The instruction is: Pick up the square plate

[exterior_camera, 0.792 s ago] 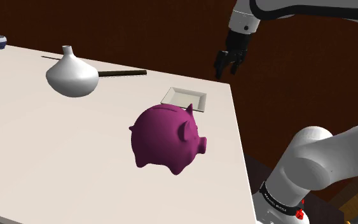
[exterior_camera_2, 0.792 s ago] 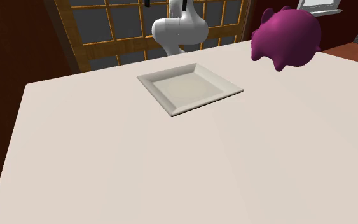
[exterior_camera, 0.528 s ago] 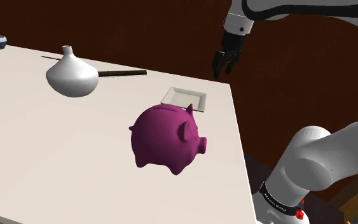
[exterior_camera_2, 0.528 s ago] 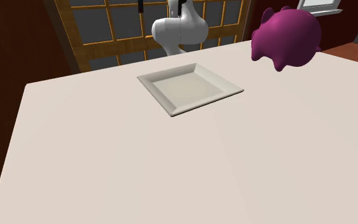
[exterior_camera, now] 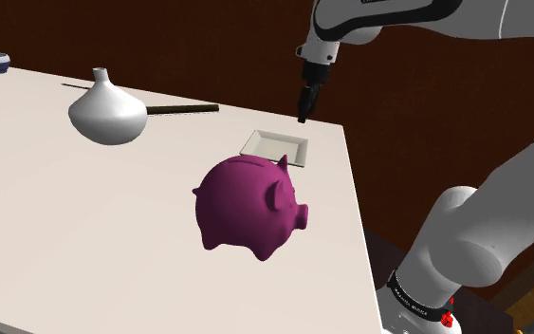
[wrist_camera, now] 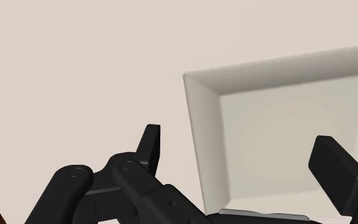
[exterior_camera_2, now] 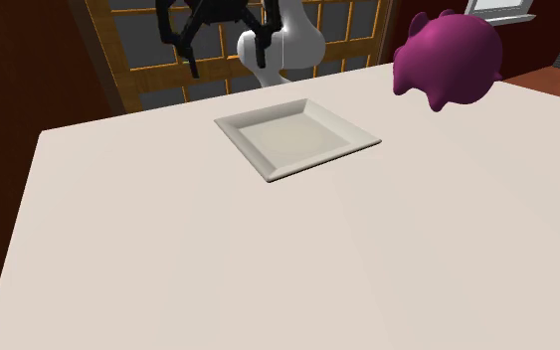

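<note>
end effector [wrist_camera: 238, 145] hovers above the square plate [exterior_camera_2: 295, 137], fingers spread
the pale plate lies flat on the desk [exterior_camera_2: 268, 268], at eight o'clock from the magenta piggy bank [exterior_camera_2: 449, 55] in the second exterior view

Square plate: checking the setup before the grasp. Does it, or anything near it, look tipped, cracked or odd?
Nothing stands out. The square plate lies flat and whole on the table, the purple piggy bank stands on its feet, the white vase is upright, and the gripper hangs open above the plate.
</note>
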